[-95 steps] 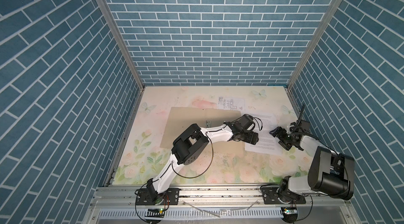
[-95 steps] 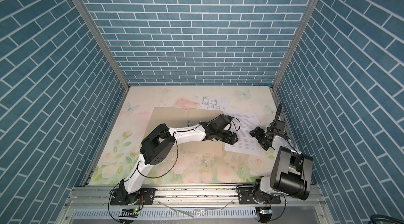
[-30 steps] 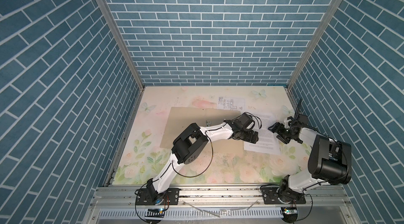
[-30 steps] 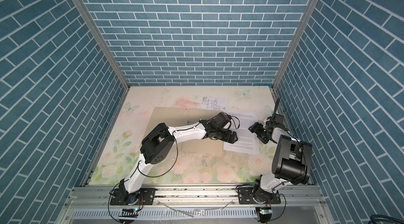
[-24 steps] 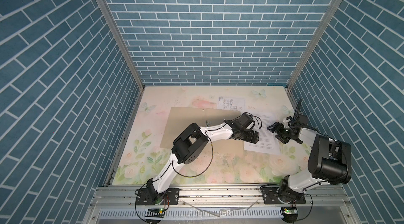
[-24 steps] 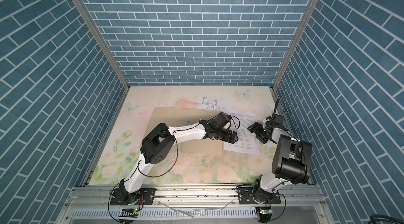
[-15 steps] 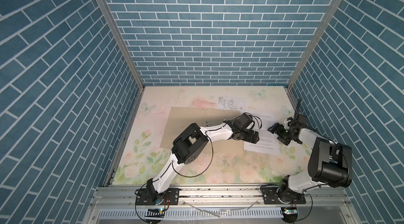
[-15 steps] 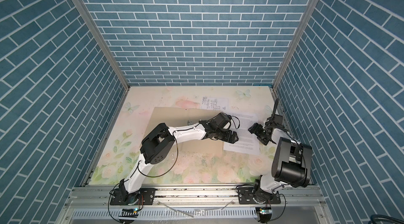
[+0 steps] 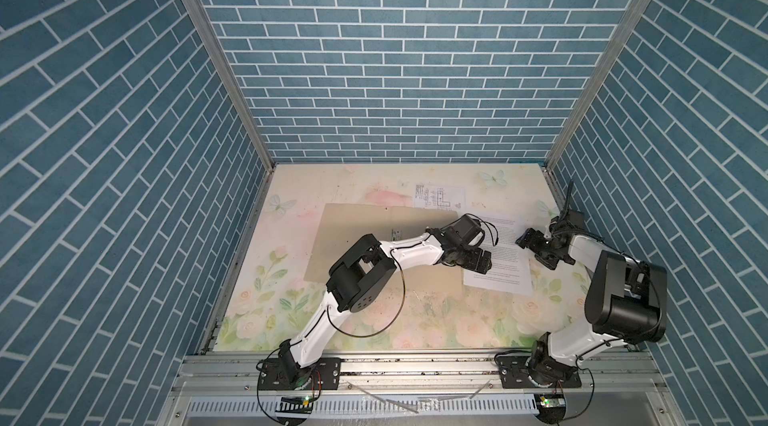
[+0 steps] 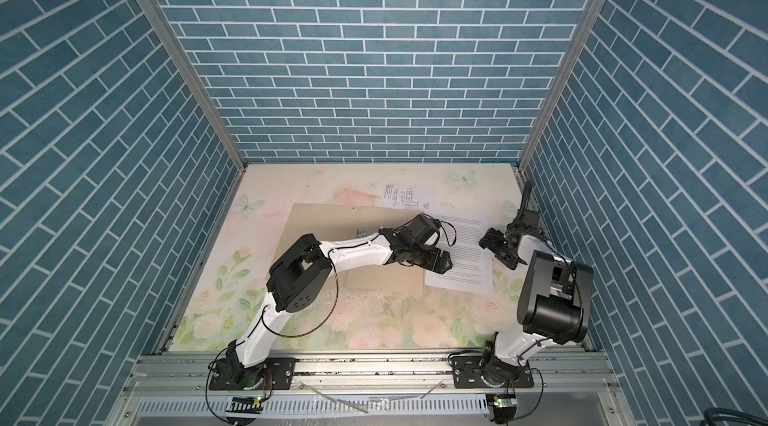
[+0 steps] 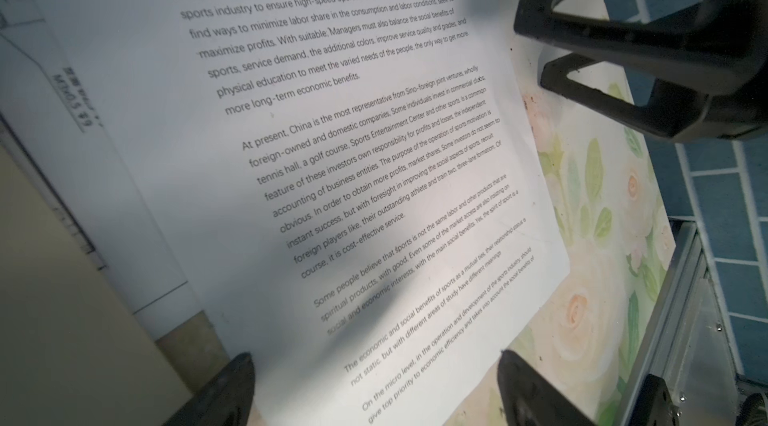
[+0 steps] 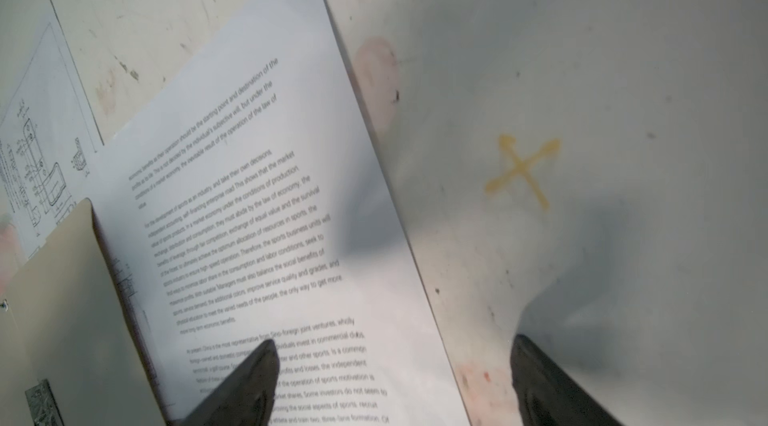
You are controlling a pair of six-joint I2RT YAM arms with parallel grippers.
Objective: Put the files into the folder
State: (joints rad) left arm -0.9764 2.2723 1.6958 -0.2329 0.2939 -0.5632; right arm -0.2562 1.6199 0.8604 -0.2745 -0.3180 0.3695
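Blue brick walls (image 9: 395,70) enclose a floral tabletop (image 9: 374,320). Nearest on it lies the text sheet (image 9: 505,274), white with dense black paragraphs. It is flat and slightly skewed, and has shifted slightly left, toward the folder, since three seconds ago. Its left edge meets the folder's right edge, though which lies on top I cannot tell. The left gripper (image 9: 484,263) has barely moved. It hovers low over that left edge with its jaws spread wide on nothing; in the left wrist view one finger (image 11: 224,390) is above the folder side and the other above the sheet's near corner. The right gripper (image 9: 535,250) has shifted a little farther back along the sheet's right edge, its arm now standing more upright. Its jaws are also wide apart and empty, and in the right wrist view one finger (image 12: 249,382) is over the print and the other over bare tabletop. To the left lies the folder (image 9: 365,228), plain tan card, flat and closed, unchanged. Farthest is the drawing sheet (image 9: 438,197), white with black line drawings. It pokes out past the folder's far right corner, its near part hidden by the folder.
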